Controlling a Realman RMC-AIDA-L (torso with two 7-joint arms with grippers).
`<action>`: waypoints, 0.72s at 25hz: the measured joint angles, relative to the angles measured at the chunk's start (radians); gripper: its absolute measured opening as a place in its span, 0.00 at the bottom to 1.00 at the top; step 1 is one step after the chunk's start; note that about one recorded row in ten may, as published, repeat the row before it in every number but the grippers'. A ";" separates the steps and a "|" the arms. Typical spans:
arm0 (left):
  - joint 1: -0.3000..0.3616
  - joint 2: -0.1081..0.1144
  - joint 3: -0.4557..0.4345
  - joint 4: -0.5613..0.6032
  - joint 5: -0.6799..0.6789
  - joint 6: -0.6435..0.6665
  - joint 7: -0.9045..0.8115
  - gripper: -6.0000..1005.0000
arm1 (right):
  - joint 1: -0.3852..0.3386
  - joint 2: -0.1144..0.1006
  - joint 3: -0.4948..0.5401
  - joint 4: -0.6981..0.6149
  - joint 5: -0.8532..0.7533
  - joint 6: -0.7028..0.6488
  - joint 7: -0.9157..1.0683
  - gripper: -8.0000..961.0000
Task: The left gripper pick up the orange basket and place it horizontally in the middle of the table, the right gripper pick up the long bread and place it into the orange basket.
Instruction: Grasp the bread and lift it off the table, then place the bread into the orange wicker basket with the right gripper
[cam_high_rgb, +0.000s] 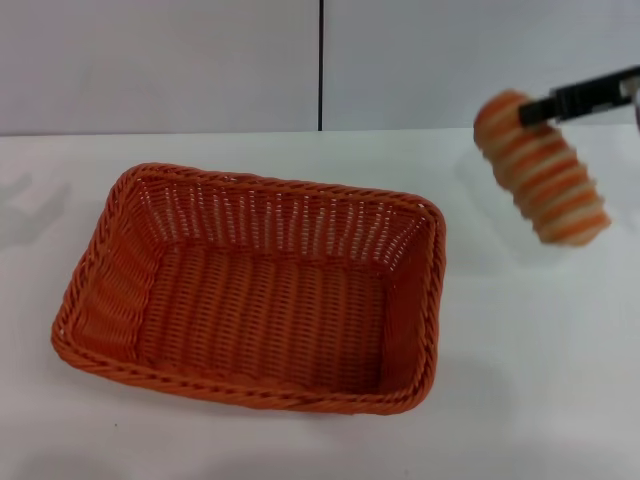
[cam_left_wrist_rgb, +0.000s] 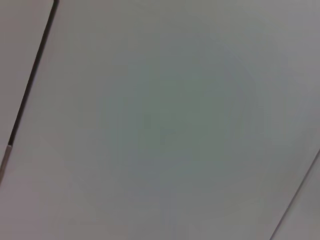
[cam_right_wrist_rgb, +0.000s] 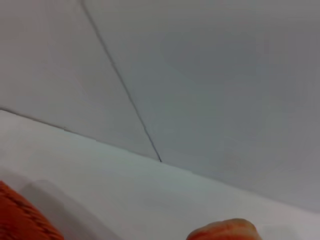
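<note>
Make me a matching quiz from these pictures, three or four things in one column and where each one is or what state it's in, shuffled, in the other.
Things
1. large orange woven basket
2. striped tan and orange toy long bread
3. right gripper
4. plain white table

States
A. carries the basket
B. held up in the air, tilted, to the right of the basket
C. empty, resting flat on the table
D. shut on one end of the bread, reaching in from the right edge of the head view

Pairs: 1-C, 2-B, 3-D, 4-A

The left gripper is not in view.

White table (cam_high_rgb: 520, 380) bearing orange basket (cam_high_rgb: 255, 290)
</note>
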 joint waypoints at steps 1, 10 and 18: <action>0.000 0.000 0.000 0.000 -0.001 0.000 0.000 0.65 | 0.005 0.001 -0.001 -0.041 -0.002 -0.023 0.008 0.06; -0.007 -0.003 -0.002 0.010 -0.008 0.019 -0.016 0.65 | 0.117 0.003 -0.041 -0.308 0.028 -0.190 0.051 0.06; -0.011 -0.009 -0.008 0.009 -0.009 0.026 -0.017 0.65 | 0.152 0.004 -0.275 -0.089 0.286 -0.021 -0.123 0.06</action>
